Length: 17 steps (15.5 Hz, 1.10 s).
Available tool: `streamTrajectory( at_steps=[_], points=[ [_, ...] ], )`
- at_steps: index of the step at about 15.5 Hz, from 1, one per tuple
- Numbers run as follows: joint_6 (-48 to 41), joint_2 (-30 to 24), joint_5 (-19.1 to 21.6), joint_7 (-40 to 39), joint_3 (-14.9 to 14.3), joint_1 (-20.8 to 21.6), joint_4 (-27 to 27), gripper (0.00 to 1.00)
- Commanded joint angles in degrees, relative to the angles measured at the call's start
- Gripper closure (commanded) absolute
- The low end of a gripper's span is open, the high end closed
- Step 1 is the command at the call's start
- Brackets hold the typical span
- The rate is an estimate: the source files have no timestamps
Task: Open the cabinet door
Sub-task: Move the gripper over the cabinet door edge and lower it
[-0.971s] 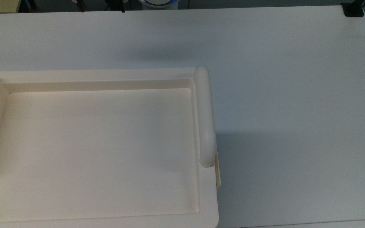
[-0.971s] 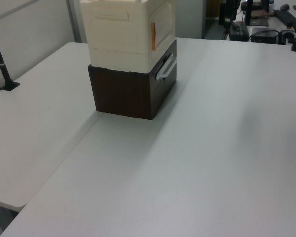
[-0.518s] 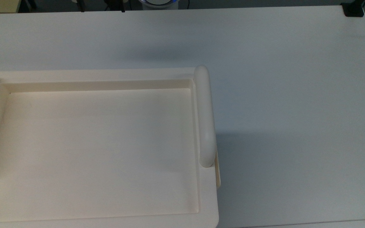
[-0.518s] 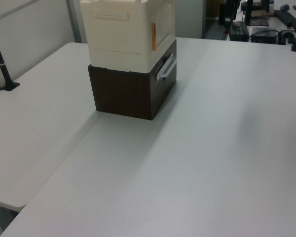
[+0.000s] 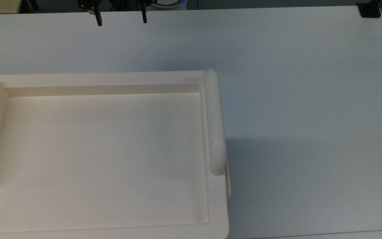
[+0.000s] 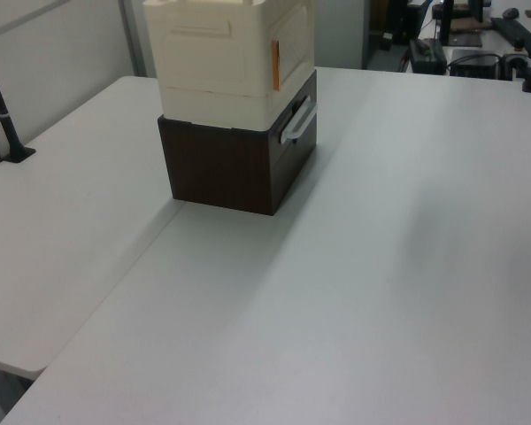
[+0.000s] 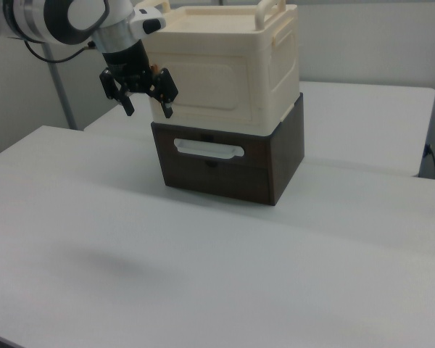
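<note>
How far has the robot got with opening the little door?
Nothing looks done yet: the cabinet door sits flat and shut on the cream cabinet. Right now the gripper hangs open in the air near the door, holding nothing. Still left: reaching the door, gripping it and swinging it open.

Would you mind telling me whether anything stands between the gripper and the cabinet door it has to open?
Nothing visible does. In the right view, the open gripper hangs in the air near the cabinet door, toward the right view's left, and the white table in front of the door is bare.
</note>
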<state>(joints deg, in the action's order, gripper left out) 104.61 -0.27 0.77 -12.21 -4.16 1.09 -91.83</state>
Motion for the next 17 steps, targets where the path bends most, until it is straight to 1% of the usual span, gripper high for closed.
streamTrajectory(
  at_steps=[1, 6, 7, 9, 10, 13, 15, 16, 17],
  points=[
    [5.5, 0.5, -0.2, -0.3, 1.2, 0.7, -0.6, 0.00],
    [13.2, 1.8, 0.7, 1.0, 1.6, 0.8, -0.6, 0.00],
    [15.3, 1.9, 1.9, 1.0, 1.7, 0.8, -0.6, 0.00],
    [20.6, 3.0, 5.0, 1.0, 1.7, 0.8, -0.6, 0.06],
    [22.9, 3.1, 5.9, 1.0, 1.7, 0.8, -0.6, 0.08],
    [25.6, 3.9, 8.0, 1.0, 2.3, 0.8, -0.6, 0.14],
    [28.0, 4.2, 10.6, 1.0, 2.4, 0.9, -0.6, 0.16],
    [29.0, 4.3, 11.4, 1.1, 2.8, 0.9, -0.6, 0.16],
    [29.7, 4.4, 11.6, 1.1, 3.4, 0.8, -0.6, 0.18]
  ],
)
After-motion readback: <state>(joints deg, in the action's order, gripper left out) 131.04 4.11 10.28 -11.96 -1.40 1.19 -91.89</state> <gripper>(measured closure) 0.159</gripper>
